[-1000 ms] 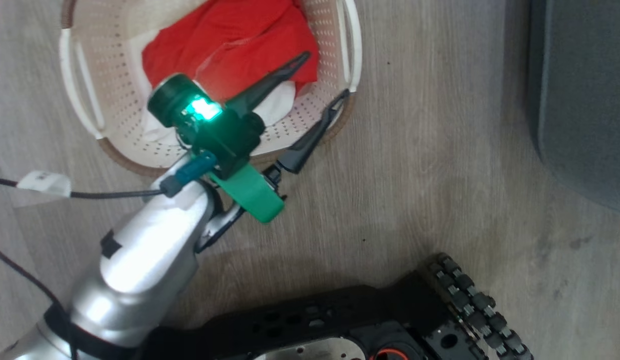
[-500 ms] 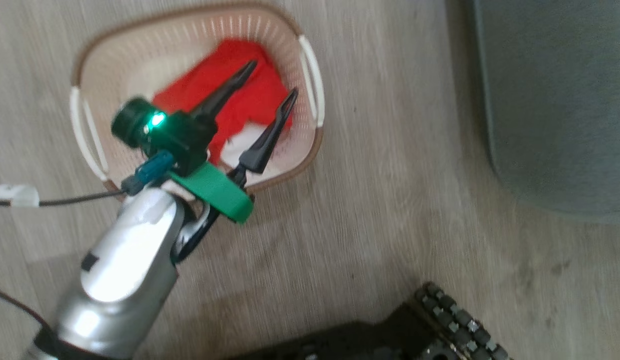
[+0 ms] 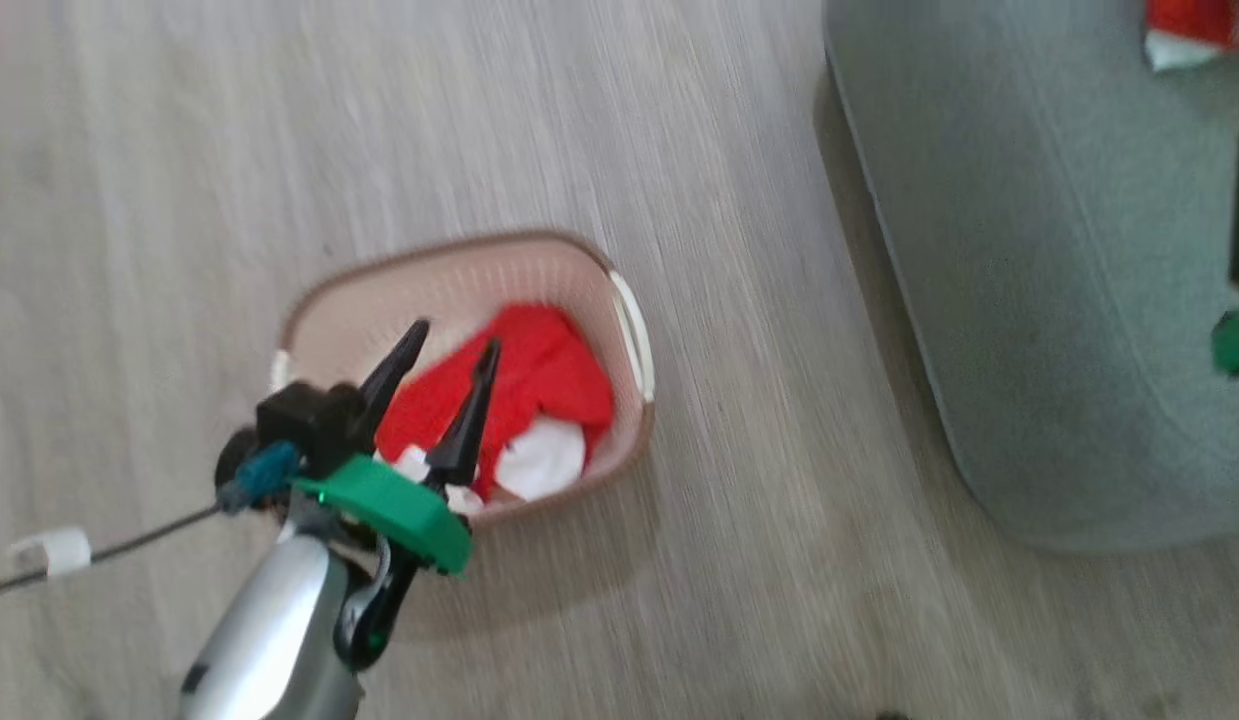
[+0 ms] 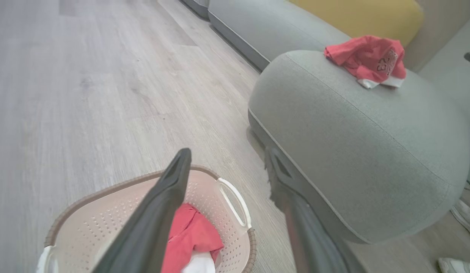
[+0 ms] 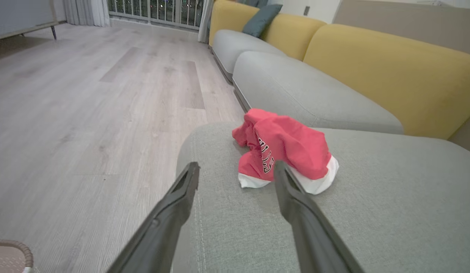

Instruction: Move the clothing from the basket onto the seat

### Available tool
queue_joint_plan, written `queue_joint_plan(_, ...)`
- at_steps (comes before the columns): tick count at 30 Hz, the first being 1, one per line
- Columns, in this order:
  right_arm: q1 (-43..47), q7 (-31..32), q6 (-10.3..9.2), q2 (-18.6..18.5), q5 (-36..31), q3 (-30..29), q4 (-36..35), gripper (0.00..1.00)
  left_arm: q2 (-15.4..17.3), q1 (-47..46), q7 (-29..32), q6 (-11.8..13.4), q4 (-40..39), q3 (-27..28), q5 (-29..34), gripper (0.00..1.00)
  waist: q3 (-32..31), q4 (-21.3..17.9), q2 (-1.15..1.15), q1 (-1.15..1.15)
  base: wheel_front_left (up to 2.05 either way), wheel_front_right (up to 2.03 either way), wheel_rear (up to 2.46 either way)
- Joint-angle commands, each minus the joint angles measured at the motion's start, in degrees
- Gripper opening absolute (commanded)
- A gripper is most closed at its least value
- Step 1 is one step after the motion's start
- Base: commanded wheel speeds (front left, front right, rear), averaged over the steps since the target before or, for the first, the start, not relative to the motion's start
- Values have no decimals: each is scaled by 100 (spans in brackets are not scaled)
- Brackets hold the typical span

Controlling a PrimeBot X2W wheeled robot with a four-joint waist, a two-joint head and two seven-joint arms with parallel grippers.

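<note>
Clothing (image 3: pixel 539 380) lies right under your left gripper (image 3: pixel 455 335): fingers spread wide, nothing in them, tips poised over the crumpled red and white heap. It's down in the basket (image 3: pixel 429 250), and the basket stands on the wood floor (image 3: pixel 179 150), near the seat (image 5: pixel 371 220) but apart from it. Now your right gripper (image 5: pixel 235 166): fingers parted too, empty, hovering above the seat top. Just past their tips a red jersey (image 5: pixel 284 148) with white trim lies bunched on the seat, not gripped. Behind, a grey sofa (image 5: pixel 295 87) with yellow backs.
</note>
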Motion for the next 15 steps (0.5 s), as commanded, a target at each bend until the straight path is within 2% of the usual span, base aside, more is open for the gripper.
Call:
queue_joint_plan(1, 235, -33, -2, -38, -78, 45, -281, 100, 14, 44, -28, 9, -63, 245, 38, 100, -554, 345, -1, 1, 0, 0, 0)
queue_joint_plan(8, 1125, -36, -2, 609, -473, 140, -953, 100, -90, 308, -28, -1, 187, 699, 243, 100, -1042, 765, -1, 1, 0, 0, 0)
queue_joint_plan(15, 1618, -36, -2, 1202, -710, 435, -1083, 100, -247, 612, -28, -3, 310, 1246, 447, 100, -1399, 961, -1, 1, 0, 0, 0)
